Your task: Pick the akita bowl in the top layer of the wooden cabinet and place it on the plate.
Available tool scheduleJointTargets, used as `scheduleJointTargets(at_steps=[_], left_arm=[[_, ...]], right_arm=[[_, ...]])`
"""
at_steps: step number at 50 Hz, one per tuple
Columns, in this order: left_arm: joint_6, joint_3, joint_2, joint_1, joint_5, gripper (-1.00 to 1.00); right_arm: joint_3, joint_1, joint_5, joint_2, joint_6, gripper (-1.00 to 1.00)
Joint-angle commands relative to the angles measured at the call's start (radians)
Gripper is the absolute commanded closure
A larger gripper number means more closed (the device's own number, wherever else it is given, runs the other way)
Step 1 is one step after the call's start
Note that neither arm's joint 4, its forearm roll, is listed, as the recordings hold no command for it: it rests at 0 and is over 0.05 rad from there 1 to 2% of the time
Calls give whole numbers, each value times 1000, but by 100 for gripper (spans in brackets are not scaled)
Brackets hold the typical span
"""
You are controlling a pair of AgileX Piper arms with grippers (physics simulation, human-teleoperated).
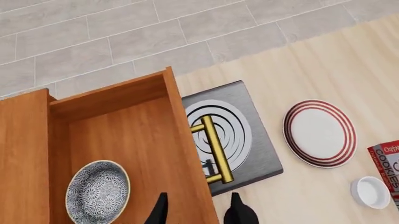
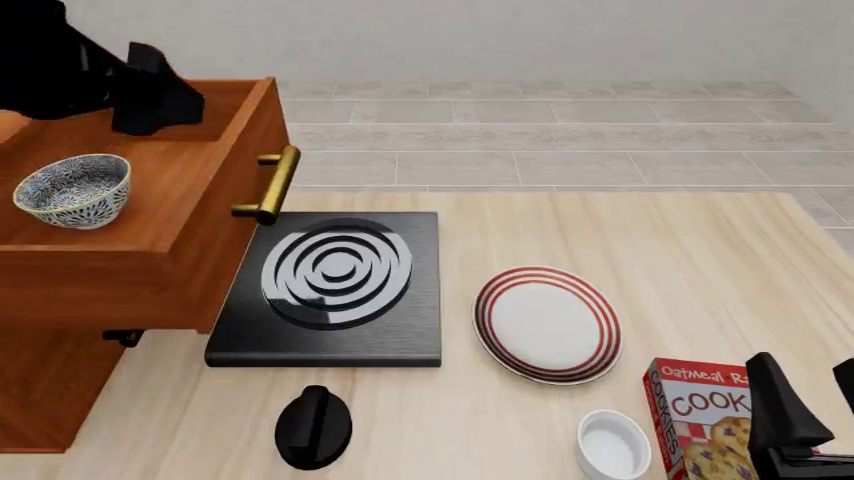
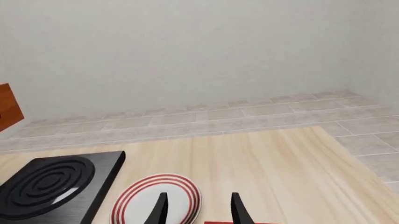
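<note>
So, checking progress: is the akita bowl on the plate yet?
No, the akita bowl sits in the open top layer; the plate is bare.

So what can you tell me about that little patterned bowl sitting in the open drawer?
The akita bowl is small and round, with a dark blue-and-white flowery pattern outside, a speckled grey inside and a pale rim; it looks ceramic. It stands upright and empty on the floor of the pulled-out top layer of the wooden cabinet. Nothing else touches it. In the left wrist view, the left gripper hovers nearby with its fingers spread, not holding it.
</note>
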Motion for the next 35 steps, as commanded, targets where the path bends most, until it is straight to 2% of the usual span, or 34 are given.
scheduleJointTargets(at_steps=[1,9,25,32,33,35], left_arm=[[23,-40,8,55,25,-100],[55,-64,19,111,37,-100],[100,-30,34,185,25,-100],[81,-30,53,185,21,-100],[98,-15,50,194,9,-100],[75,-9,59,185,10,-100]], right_arm=[[0,1,0,0,-1,-100],[0,1,-1,0,-2,-100],[0,1,-1,0,-4,-100],[0,1,0,0,-3,-100],[0,1,-1,0,-3,-100],[0,1,-1,0,-3,-100]])
